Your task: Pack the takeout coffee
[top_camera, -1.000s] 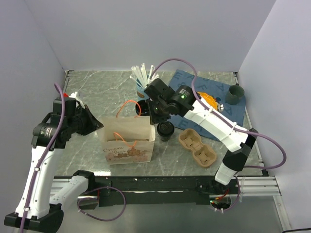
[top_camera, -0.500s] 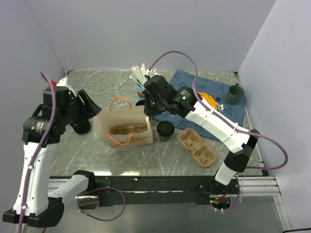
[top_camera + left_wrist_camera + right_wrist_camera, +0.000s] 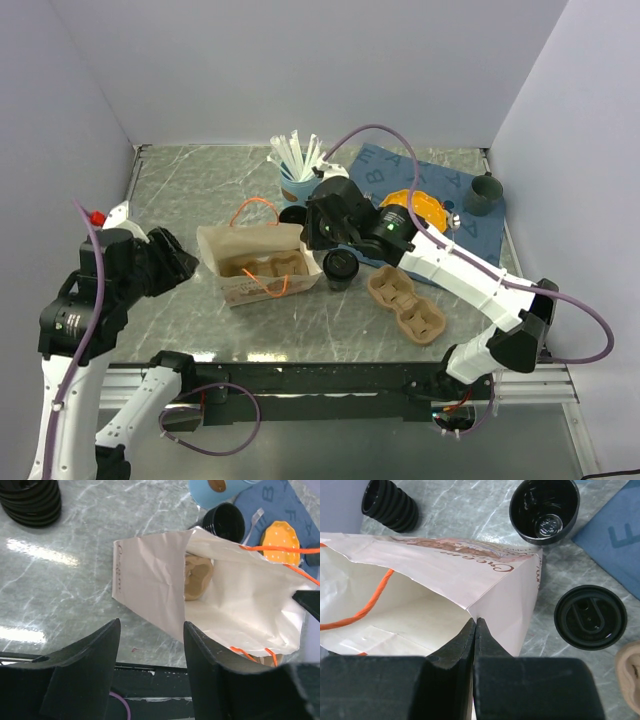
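Right gripper [image 3: 474, 626]: we saw its two fingers pressed flat together, pinching the top edge of the paper bag [image 3: 485, 587] at a corner of its mouth.
Left gripper [image 3: 151, 630]: we found its jaws spread wide with nothing held between them. The paper bag's outer wall lay just ahead of the fingertips, and we could not tell whether they touched it.
Takeout coffee [image 3: 590, 616]: it stood upright on the table [image 3: 470, 500] with its lid on, outside the paper bag. It was just to the right of the right gripper's tips and close beside the bag's end wall.
Lidless black cup [image 3: 544, 507]: it stood ahead of the right gripper, past the bag's corner and apart from the takeout coffee.
Paper bag's mouth: it gaped open between the two grippers, with the orange handles [image 3: 262, 210] hanging loose.
Carrier in the bag [image 3: 263, 266]: we saw a brown pulp cup carrier resting inside, left of the right gripper.
Second carrier [image 3: 405, 302]: it lay on the table to the right of the right gripper, beyond the takeout coffee.
Black ribbed stack [image 3: 32, 500]: it stood ahead and well to the left of the left gripper.
Light-blue straw cup [image 3: 295, 185]: it stood ahead of the right gripper.
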Robot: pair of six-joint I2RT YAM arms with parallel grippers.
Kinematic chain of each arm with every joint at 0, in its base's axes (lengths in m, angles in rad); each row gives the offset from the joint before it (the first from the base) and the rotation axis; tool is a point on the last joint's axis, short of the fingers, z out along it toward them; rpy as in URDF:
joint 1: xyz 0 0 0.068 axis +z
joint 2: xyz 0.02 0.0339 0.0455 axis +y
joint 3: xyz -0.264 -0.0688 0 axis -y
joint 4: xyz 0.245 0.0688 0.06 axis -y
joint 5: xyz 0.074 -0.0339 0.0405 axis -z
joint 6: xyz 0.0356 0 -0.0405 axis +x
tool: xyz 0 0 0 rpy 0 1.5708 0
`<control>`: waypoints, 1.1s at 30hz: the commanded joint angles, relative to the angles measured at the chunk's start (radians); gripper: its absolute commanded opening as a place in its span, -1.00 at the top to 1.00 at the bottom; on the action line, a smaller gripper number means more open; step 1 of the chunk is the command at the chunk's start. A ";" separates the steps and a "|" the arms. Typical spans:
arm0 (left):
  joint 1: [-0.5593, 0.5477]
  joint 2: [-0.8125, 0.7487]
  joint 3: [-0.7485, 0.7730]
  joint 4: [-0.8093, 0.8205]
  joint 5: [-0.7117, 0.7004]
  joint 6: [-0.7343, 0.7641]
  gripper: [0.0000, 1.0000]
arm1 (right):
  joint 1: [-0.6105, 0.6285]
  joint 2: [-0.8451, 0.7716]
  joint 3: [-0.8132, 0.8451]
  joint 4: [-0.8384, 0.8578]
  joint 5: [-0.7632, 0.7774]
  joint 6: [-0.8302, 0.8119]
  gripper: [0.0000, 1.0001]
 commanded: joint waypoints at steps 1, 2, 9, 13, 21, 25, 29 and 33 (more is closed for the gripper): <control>0.002 0.013 -0.012 0.102 0.055 0.022 -0.16 | 0.015 -0.053 -0.026 0.052 0.003 0.015 1.00; 0.002 0.021 -0.003 0.099 0.054 0.023 -0.16 | 0.016 -0.058 -0.028 0.053 0.005 0.015 1.00; 0.002 0.035 -0.012 0.122 0.035 0.017 -0.02 | 0.027 -0.094 -0.040 0.049 0.001 0.036 1.00; 0.002 0.056 -0.024 0.117 0.043 -0.001 0.17 | 0.027 -0.108 -0.057 0.041 0.006 0.044 1.00; 0.002 0.015 -0.110 0.189 0.086 0.026 0.21 | 0.027 -0.117 -0.077 0.039 -0.008 0.047 1.00; 0.002 0.035 -0.104 0.211 0.085 0.023 0.15 | 0.027 -0.122 -0.081 0.041 -0.018 0.036 1.00; 0.002 0.051 -0.092 0.225 0.056 0.019 0.04 | 0.027 -0.124 -0.087 0.047 -0.028 0.034 1.00; 0.002 0.079 -0.072 0.248 0.015 0.039 -0.04 | 0.027 -0.130 -0.094 0.064 -0.041 0.007 0.98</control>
